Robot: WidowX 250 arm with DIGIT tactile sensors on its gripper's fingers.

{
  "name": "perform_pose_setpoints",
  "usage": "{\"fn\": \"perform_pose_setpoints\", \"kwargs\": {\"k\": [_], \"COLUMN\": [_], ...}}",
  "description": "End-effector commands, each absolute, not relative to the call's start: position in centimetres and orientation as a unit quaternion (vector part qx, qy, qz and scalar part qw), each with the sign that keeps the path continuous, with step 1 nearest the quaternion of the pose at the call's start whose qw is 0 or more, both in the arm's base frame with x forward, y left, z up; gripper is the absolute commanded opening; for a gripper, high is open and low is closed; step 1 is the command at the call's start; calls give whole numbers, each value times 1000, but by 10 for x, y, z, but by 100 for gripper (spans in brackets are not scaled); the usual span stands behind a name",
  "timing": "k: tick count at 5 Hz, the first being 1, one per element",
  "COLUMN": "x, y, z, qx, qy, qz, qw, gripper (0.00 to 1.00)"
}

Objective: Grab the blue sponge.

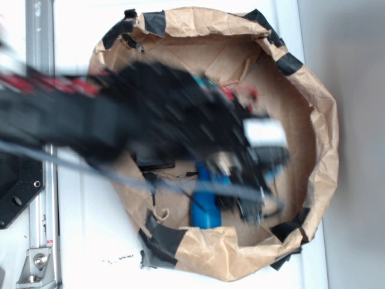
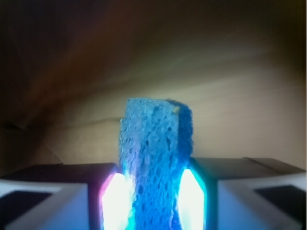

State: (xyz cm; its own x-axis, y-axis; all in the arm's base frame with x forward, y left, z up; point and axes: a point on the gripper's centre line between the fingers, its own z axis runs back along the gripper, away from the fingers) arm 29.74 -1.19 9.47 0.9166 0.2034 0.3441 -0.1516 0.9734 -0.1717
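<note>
Two fingers of the black robot gripper (image 2: 154,201) press against the sides of the blue sponge (image 2: 154,158), a porous slab of matte medium-blue foam that stands upright between them in the wrist view. The jaws are drawn in narrow on the foam, one glowing pad (image 2: 115,203) on its left face and another on its right, and the sponge rises well above the fingertips with its top edge slightly uneven. Behind it lies only brown crumpled paper, dim and out of focus.

In the exterior view the black robot arm (image 1: 90,123) reaches in from the left edge, heavily blurred, and ends over the inside of a large brown paper basin (image 1: 325,120) whose crumpled rim is patched with strips of black tape (image 1: 155,23). The gripper (image 1: 258,174) sits low in the right half of the basin, and its jaws cannot be made out there because of the blur. Just beside it, toward the basin's lower wall, a glossy blue bottle-like object (image 1: 204,208) lies on the paper floor; its outline is partly covered by the arm and a grey cable (image 1: 120,174). The basin rests on a white tabletop (image 1: 78,253), with a grey metal rail (image 1: 41,36) along the left side.
</note>
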Motion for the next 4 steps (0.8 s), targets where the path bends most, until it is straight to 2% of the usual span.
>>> {"fn": "perform_pose_setpoints", "kwargs": {"k": [1, 2, 3, 4], "x": [280, 279, 269, 265], "y": [34, 20, 15, 13], "z": [176, 181, 179, 183], "qx": [7, 81, 95, 90], "qy": [-164, -110, -125, -144], "qz": [12, -10, -24, -26], "qw": [986, 991, 987, 985], "gripper": [0, 0, 0, 0]}}
